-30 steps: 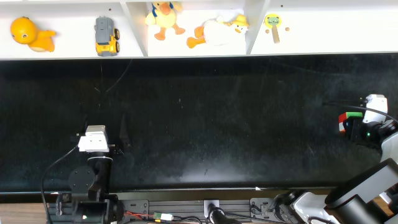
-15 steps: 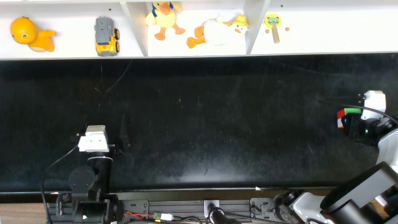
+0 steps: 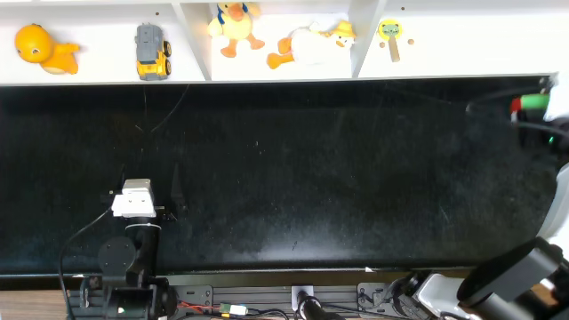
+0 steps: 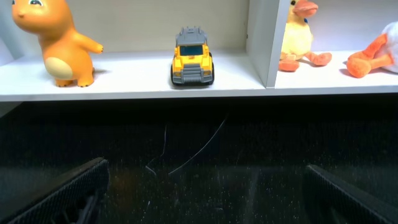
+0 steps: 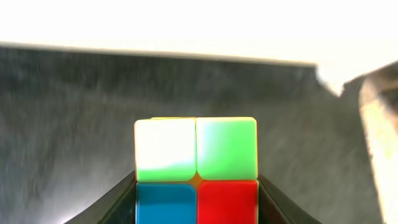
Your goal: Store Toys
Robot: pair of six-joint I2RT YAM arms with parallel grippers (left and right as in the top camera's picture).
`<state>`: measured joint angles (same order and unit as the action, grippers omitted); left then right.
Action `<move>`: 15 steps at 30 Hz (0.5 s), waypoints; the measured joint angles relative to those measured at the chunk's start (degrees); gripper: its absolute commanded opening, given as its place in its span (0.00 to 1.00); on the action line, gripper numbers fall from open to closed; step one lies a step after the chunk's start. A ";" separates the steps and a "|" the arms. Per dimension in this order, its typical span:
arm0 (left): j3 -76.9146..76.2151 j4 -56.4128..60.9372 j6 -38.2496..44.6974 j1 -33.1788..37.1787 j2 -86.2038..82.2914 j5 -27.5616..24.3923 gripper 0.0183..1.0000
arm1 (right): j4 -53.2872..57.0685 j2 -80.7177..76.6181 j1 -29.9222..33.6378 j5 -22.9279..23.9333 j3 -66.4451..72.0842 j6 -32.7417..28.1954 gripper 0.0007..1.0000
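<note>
The puzzle cube is a small two-by-two colour cube of hard plastic: probably light, rigid and smooth-faced. It suits a squeeze on two opposite flat sides, taken square so that the layers do not twist and it does not slide out. That is how it sits now, clamped by its flanks in the right gripper, white and green squares facing the camera, blue and red below. In the top view the cube is at the far right, just short of the white shelf, and the right arm stretches from its base up the table's right edge. The wrist view is smeared, so I cannot tell how high it is carried. The left gripper sits near its base, fingers spread and empty, facing the shelved yellow toy truck.
</note>
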<state>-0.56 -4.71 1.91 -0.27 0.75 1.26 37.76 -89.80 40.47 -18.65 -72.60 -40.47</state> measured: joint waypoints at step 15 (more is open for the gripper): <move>0.00 0.00 0.02 0.00 0.00 -0.02 1.00 | 3.30 -17.09 -10.19 -0.44 -20.81 6.47 0.46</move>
<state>-0.56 -4.71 1.93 -0.27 0.75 1.23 41.06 -106.89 30.28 -19.09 -93.41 -34.00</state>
